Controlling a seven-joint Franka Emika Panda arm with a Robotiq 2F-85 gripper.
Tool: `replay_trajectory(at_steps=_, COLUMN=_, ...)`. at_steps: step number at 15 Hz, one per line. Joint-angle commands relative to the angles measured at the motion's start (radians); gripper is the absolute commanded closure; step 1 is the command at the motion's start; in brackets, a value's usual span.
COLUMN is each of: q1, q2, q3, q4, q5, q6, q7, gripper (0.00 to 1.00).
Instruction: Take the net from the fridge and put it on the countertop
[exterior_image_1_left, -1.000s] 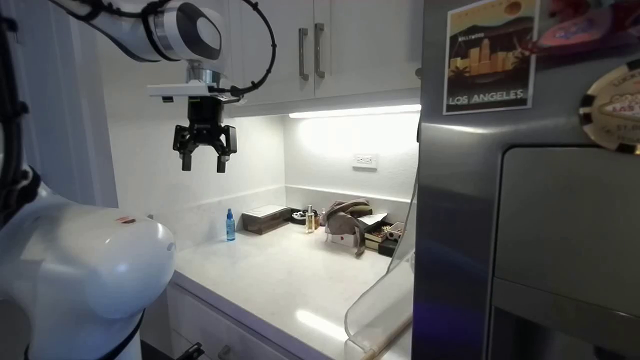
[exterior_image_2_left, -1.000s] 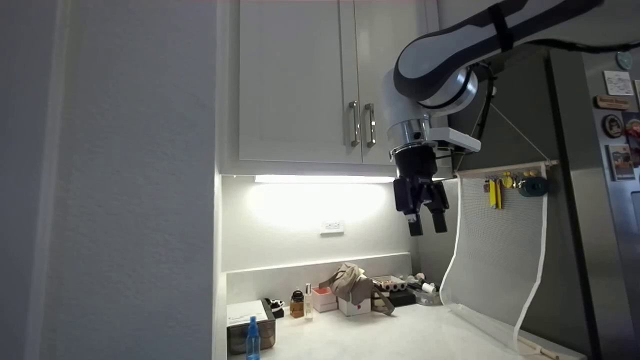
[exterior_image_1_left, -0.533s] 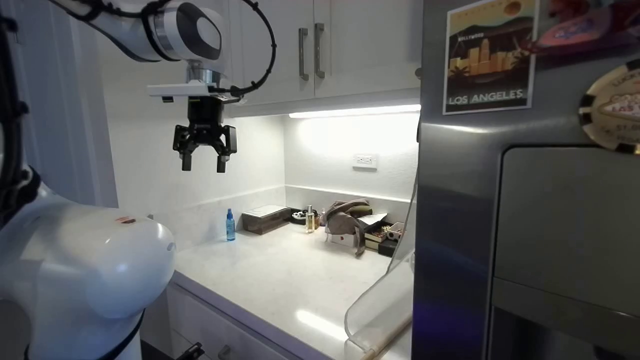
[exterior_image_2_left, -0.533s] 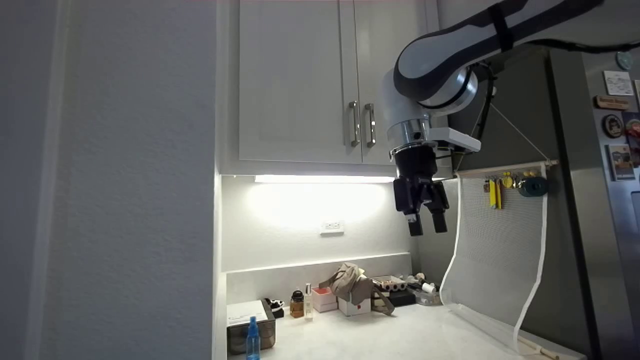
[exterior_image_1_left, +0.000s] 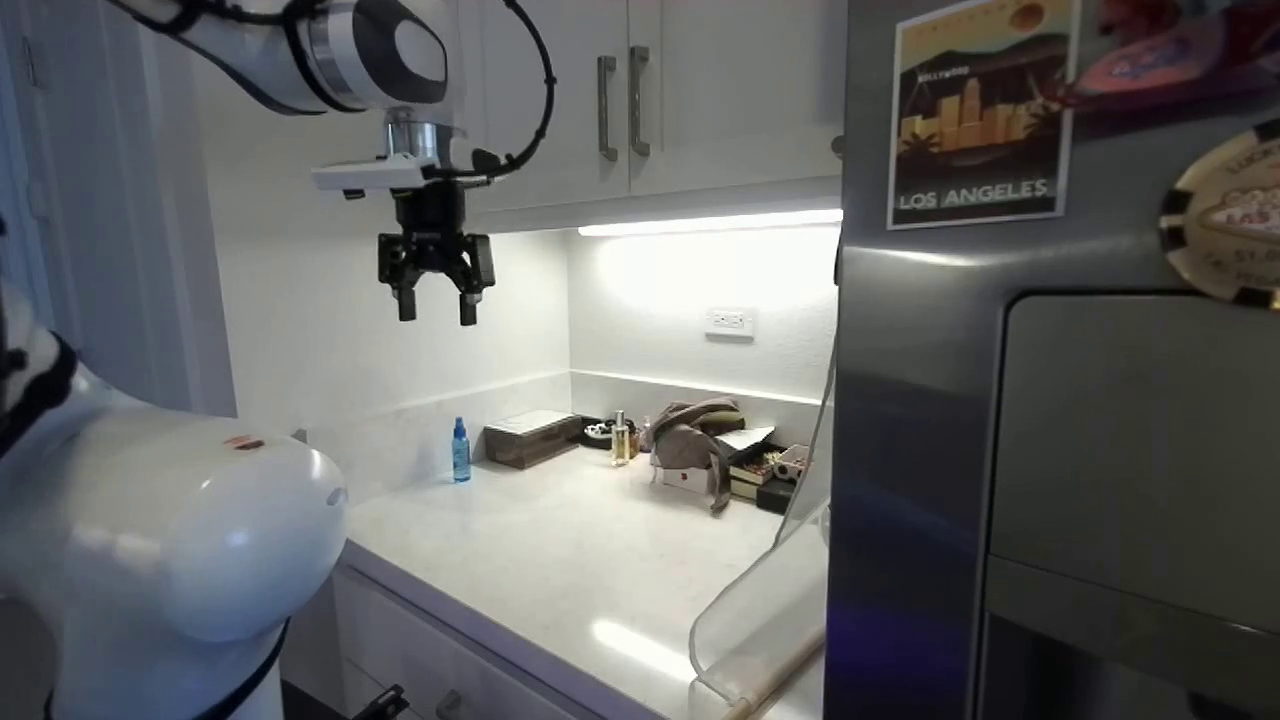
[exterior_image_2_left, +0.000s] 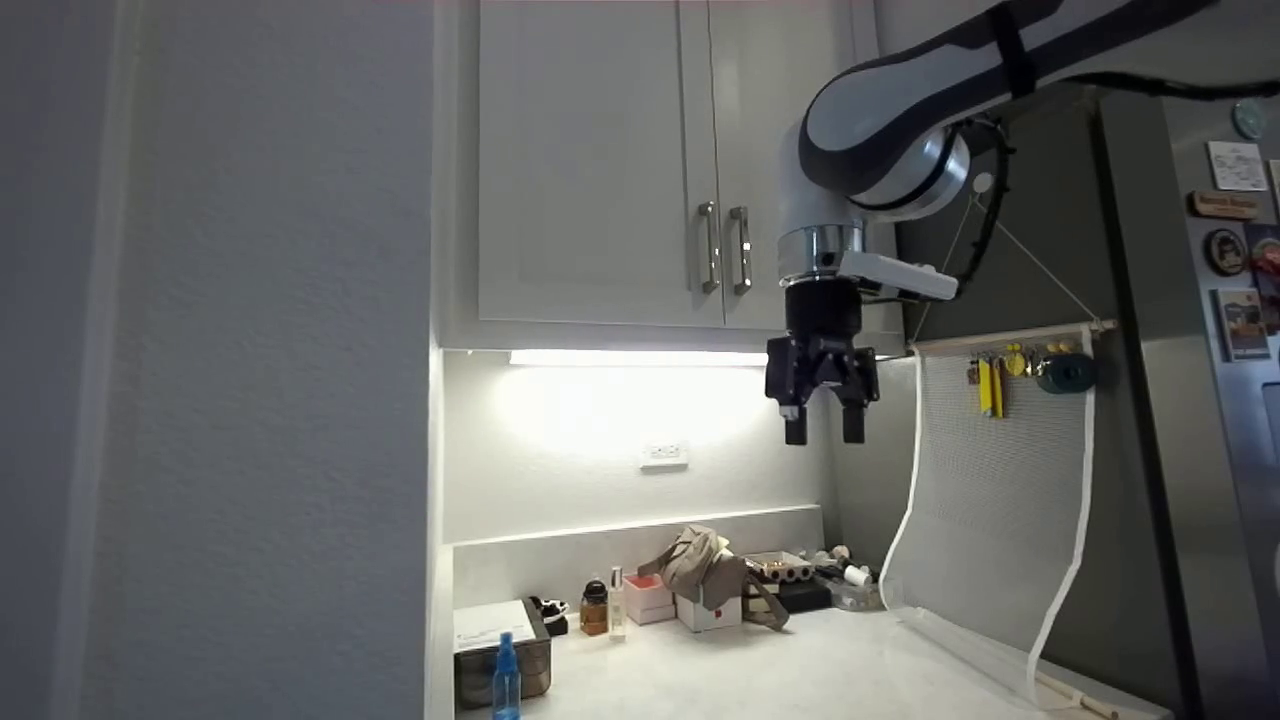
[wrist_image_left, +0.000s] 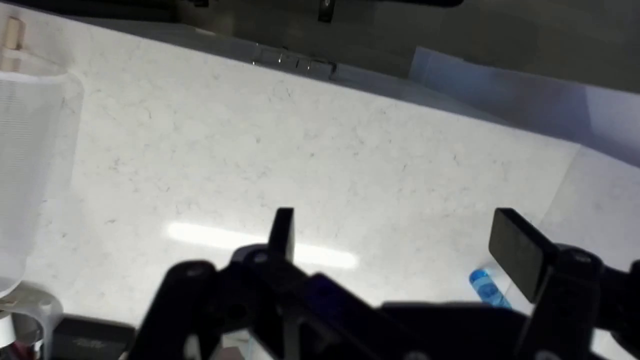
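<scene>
The net is a whitish see-through mesh (exterior_image_2_left: 1000, 500) with pale rods at top and bottom. It hangs by a cord on the side of the grey fridge (exterior_image_2_left: 1195, 430), and its lower end curves onto the white countertop (exterior_image_2_left: 770, 670). In an exterior view the net (exterior_image_1_left: 765, 590) is partly hidden by the fridge (exterior_image_1_left: 915, 420). The wrist view shows the net's lower part (wrist_image_left: 25, 150) at the left edge, over the countertop (wrist_image_left: 310, 150). My gripper (exterior_image_2_left: 824, 442) is open and empty, pointing down high above the countertop, apart from the net. It also shows in an exterior view (exterior_image_1_left: 437, 320).
Keyrings and yellow tags (exterior_image_2_left: 990, 385) hang on the net's upper part. A blue spray bottle (exterior_image_1_left: 461, 452), a brown box (exterior_image_1_left: 532, 440), small bottles and a brown cloth (exterior_image_1_left: 690, 440) stand along the back wall. Upper cabinets (exterior_image_2_left: 600, 170) are beside the arm.
The arm has moved slightly: my gripper is higher, shifted right in an exterior view and left in another, with the wrist turned a little. It stays open. The net has not moved.
</scene>
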Motion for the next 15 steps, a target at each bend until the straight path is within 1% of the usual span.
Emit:
replay_trajectory(at_steps=1, q1=-0.053, q2=-0.096, q3=-0.007, q4=-0.022, q5=-0.006, q6=0.06, q7=0.081, gripper=0.0)
replay_trajectory(at_steps=9, q1=-0.195, q2=-0.304, q3=0.0, q4=-0.036, q5=-0.084, q6=0.12, q7=0.233, gripper=0.0)
replay_trajectory(at_steps=15, q1=-0.328, q2=-0.431, q3=-0.026, q4=-0.035, q5=-0.215, q6=0.171, q7=0.281, gripper=0.0)
